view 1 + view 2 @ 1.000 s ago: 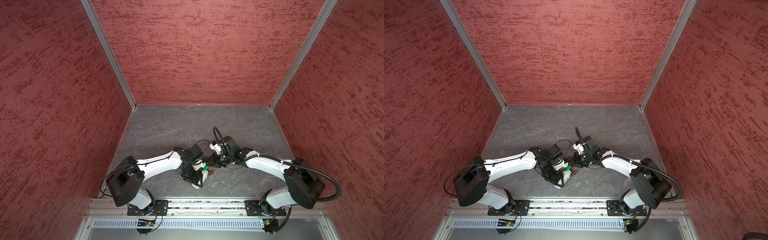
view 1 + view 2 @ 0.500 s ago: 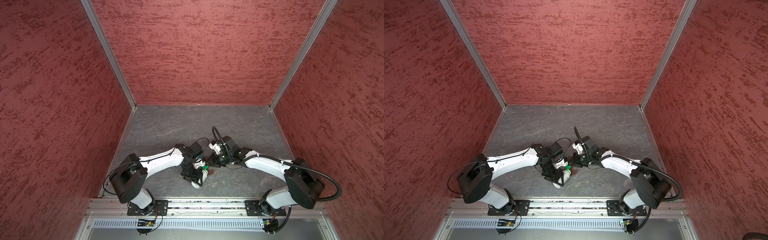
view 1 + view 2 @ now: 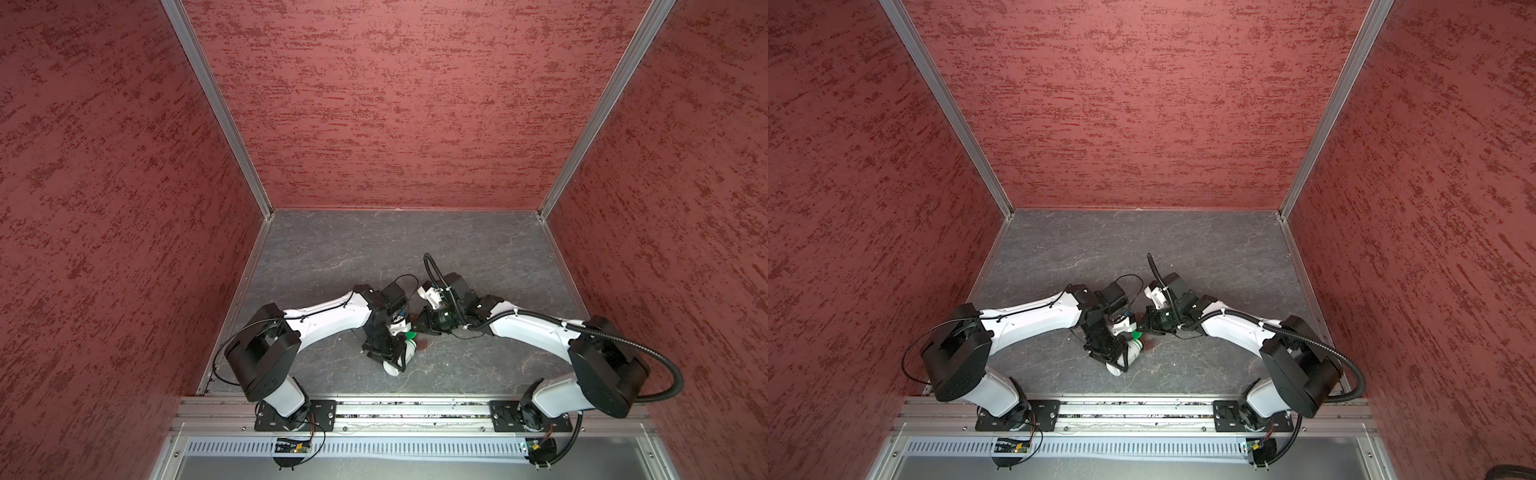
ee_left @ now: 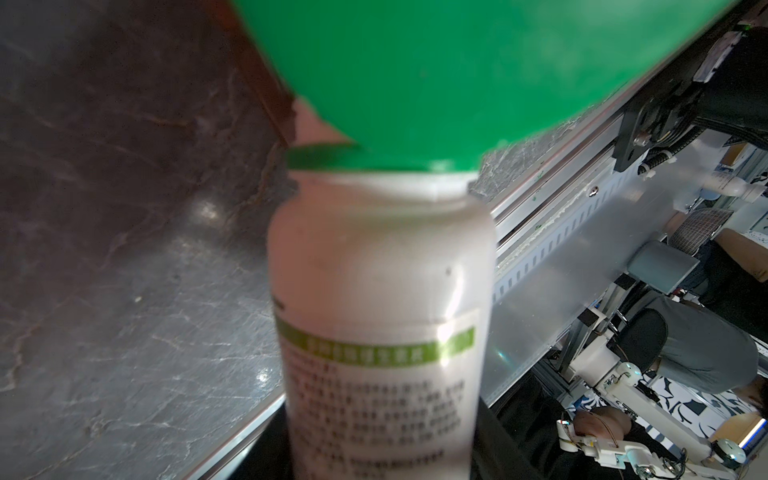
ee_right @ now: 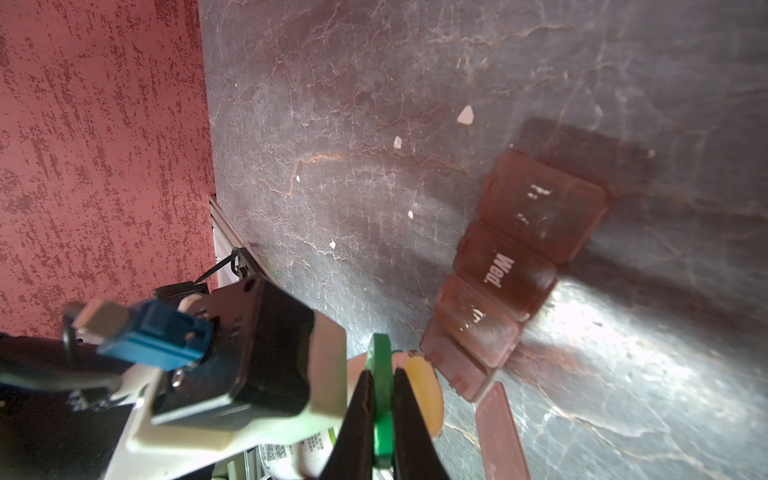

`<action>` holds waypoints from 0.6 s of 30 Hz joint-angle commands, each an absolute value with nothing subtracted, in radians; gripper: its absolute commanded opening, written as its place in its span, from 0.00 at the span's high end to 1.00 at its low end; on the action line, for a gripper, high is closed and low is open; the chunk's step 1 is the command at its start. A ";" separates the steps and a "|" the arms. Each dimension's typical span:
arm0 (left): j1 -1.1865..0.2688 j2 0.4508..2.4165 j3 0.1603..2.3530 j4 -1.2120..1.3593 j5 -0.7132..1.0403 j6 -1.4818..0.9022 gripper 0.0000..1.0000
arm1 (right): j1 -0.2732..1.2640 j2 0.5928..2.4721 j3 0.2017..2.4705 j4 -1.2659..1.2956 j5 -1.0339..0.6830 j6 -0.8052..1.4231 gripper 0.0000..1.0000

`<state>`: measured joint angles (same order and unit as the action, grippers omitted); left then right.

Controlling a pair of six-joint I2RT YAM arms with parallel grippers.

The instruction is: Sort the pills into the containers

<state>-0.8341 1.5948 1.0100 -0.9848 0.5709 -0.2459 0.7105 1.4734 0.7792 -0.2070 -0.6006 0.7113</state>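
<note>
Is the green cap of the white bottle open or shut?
Open: the green cap stands flipped up off the neck of the white bottle, pinched by the right end effector.

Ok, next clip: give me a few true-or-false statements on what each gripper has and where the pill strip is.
1. The left gripper holds the white bottle. True.
2. The right gripper stands open and empty. False: it is shut on the bottle's green cap.
3. The strip of containers lies on the table, one lid reading "Wed." True.
4. The white bottle is bare, with no label. False: it carries a printed label with a green band.
</note>
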 commanded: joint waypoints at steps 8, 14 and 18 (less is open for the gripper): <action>-0.818 1.582 1.011 -0.984 0.527 -0.258 1.00 | 0.718 1.467 0.794 -0.273 -0.560 0.676 0.89; -0.818 1.584 1.022 -0.996 0.504 -0.253 1.00 | 0.717 1.470 0.802 -0.285 -0.552 0.672 0.89; -0.816 1.594 1.044 -1.015 0.487 -0.248 1.00 | 0.718 1.477 0.811 -0.294 -0.547 0.667 0.89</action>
<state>-0.8341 1.5986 1.0180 -0.9794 0.5392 -0.2455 0.7120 1.4734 0.7948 -0.2245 -0.5755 0.6933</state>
